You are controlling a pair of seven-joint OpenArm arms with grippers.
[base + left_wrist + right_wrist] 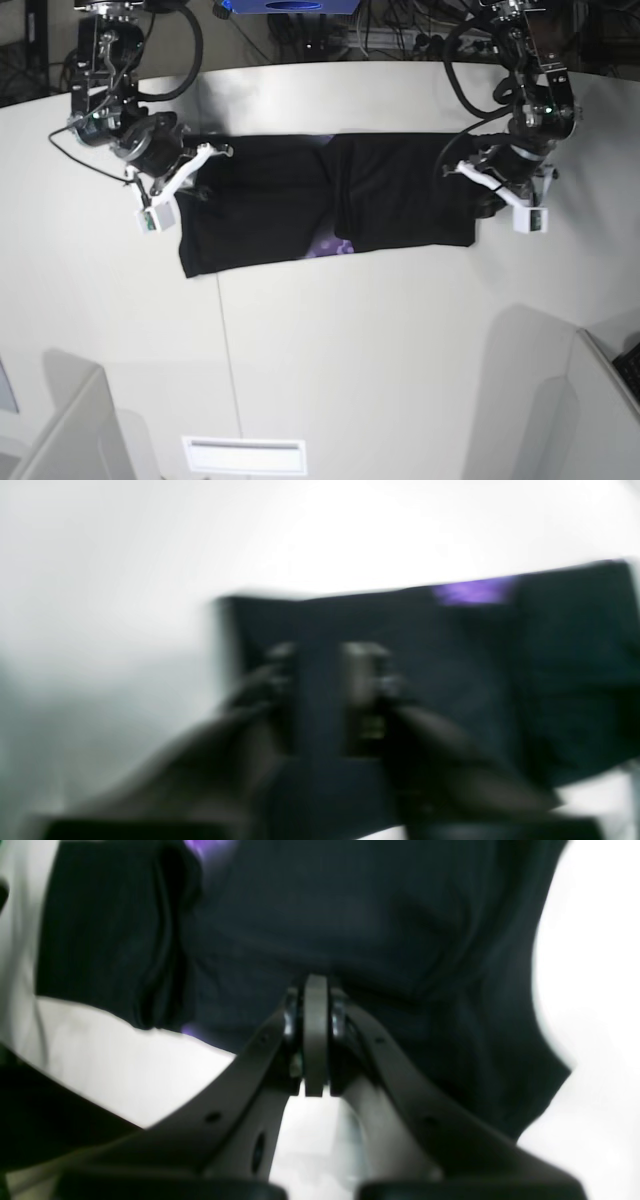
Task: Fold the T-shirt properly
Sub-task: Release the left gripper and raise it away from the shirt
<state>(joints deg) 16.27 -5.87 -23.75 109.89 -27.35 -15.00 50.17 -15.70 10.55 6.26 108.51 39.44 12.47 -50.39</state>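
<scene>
The T-shirt (320, 200) lies spread as a long black band across the far part of the pale surface (350, 350), already folded into a strip, with one panel lapped over the other near the middle and a sliver of purple print peeping out at the near edge just below that overlap.

The right end effector (316, 990) sits at the shirt's end on the base view's left. Its fingers are pressed together, and the wrist view shows the tips above the black cloth — it is closed on nothing, with the fabric lying flat below. The left end effector (492, 190) is at the opposite end of the strip. Its own wrist view is badly smeared by motion, so the frames alone do not show the grip clearly; it is still slightly open and closing, and whether cloth is caught between the fingers I cannot tell.

As for handling, this is light, limp cloth — it will sag, drape and crease wherever it is not supported, and it will slide readily over the smooth surface. A single pinch may lift only the top layer, so the hold should probably take all layers at once, close to the outer corners or the end edge, with both ends raised evenly to keep the strip from twisting. The overlapped middle seems the likeliest spot to bunch or slip apart when the ends are brought over.
</scene>
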